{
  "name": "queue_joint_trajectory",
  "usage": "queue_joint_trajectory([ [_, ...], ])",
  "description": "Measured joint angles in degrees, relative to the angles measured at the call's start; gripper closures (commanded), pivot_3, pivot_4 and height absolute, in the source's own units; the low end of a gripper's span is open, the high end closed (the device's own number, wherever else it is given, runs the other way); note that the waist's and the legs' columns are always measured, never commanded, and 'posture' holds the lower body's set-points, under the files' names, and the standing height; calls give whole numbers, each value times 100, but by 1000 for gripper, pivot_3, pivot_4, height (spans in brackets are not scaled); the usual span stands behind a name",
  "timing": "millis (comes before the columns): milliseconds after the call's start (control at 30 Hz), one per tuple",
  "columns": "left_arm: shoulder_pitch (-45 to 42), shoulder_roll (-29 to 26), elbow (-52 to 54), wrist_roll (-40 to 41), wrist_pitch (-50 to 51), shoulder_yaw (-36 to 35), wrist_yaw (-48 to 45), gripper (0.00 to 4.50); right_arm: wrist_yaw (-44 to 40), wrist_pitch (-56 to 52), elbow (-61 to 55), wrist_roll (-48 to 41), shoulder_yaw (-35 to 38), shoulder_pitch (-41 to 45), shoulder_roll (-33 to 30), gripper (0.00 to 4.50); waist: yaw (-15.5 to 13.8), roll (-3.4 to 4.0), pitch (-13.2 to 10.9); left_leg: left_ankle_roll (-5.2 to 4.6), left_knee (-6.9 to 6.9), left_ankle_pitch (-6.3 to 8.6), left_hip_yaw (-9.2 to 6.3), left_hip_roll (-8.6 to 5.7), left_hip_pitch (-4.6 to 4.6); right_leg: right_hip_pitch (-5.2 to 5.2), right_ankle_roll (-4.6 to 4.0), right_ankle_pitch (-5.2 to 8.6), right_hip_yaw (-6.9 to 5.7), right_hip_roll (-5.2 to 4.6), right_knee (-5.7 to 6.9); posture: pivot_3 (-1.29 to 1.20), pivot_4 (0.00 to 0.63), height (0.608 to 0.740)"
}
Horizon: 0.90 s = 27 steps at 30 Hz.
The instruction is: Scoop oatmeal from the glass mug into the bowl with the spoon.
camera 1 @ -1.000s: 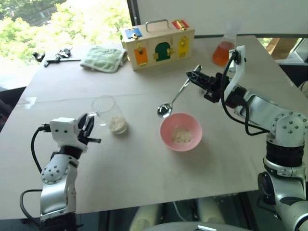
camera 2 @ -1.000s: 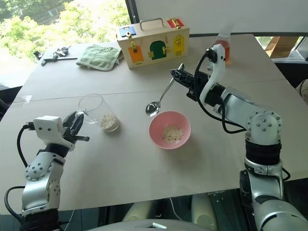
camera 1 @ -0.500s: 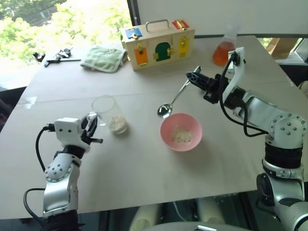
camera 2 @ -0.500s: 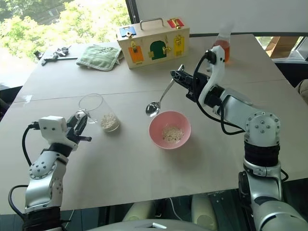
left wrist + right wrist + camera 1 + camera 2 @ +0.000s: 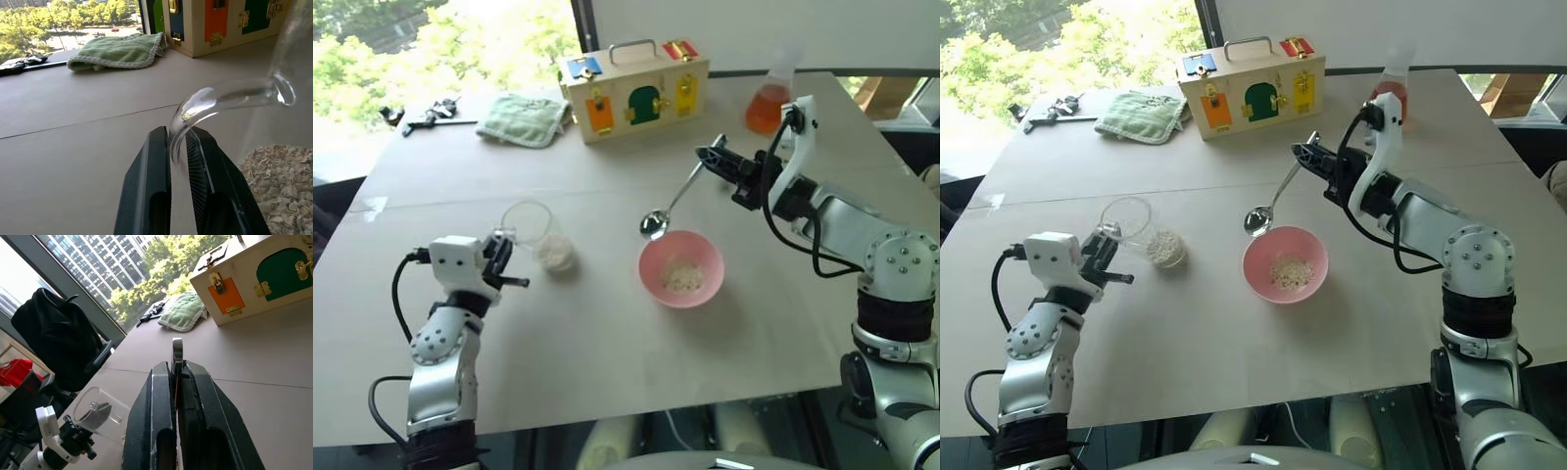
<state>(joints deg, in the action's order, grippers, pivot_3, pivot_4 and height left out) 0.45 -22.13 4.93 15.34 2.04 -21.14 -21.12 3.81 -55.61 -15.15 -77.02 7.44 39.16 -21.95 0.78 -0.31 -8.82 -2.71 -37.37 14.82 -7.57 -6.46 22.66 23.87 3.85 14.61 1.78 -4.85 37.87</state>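
Observation:
The glass mug (image 5: 530, 229) stands tilted at the table's left, with oatmeal (image 5: 555, 255) heaped in its bottom. My left gripper (image 5: 178, 142) is shut on the mug's clear handle (image 5: 222, 97). Right of it sits the pink bowl (image 5: 709, 284), with a little oatmeal (image 5: 680, 277) inside. My right gripper (image 5: 710, 157) is shut on the thin handle of the spoon (image 5: 672, 204). The spoon slants down to the left, its small oval end hanging just above the bowl's far left rim. In the right wrist view the spoon handle (image 5: 177, 349) sticks up between the closed fingers.
At the back stand a wooden latch box (image 5: 634, 90), a folded green cloth (image 5: 524, 119) and a flask of orange liquid (image 5: 769, 103). Small dark tools (image 5: 426, 116) lie at the far left edge. Bare tabletop runs in front of mug and bowl.
My left fingers have closed tighter on the mug's handle, and the mug has tipped over more. The right gripper and spoon have hardly moved.

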Motion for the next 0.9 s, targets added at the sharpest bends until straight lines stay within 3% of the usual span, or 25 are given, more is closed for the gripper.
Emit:
queue_joint_trajectory([
  [400, -75, 1, 4, -40, 55, 202, -4, 3944, -219, 6, 77, 356, -86, 865, 111, 4500, 1, 0, 0, 0, 0, 0, -1, 0, 0, 1, 0, 0, -2, 0, 1, 0, 150, 740],
  [433, -102, 1, 4, -40, 63, 235, -4, 4459, -263, 11, 110, 418, -96, 944, 140, 4500, -2, 0, 0, 0, 0, 0, -1, 0, 0, 1, 0, 0, -2, 0, 1, 0, 150, 740],
  [467, -142, 17, 12, 27, 57, 256, -7, 4494, -319, 21, 153, 475, -104, 986, 169, 4500, -6, 0, 0, 0, 0, 0, -1, -1, 0, 0, 0, 0, -3, -1, 1, 0, 150, 740],
  [900, -391, 38, 100, 39, 151, 506, 31, 4494, -1038, 142, 461, 1340, -394, 1526, 435, 4500, -16, 0, 2, 0, -3, 0, -3, -4, 0, 2, 0, 0, -6, -4, 4, 0, 150, 740],
])
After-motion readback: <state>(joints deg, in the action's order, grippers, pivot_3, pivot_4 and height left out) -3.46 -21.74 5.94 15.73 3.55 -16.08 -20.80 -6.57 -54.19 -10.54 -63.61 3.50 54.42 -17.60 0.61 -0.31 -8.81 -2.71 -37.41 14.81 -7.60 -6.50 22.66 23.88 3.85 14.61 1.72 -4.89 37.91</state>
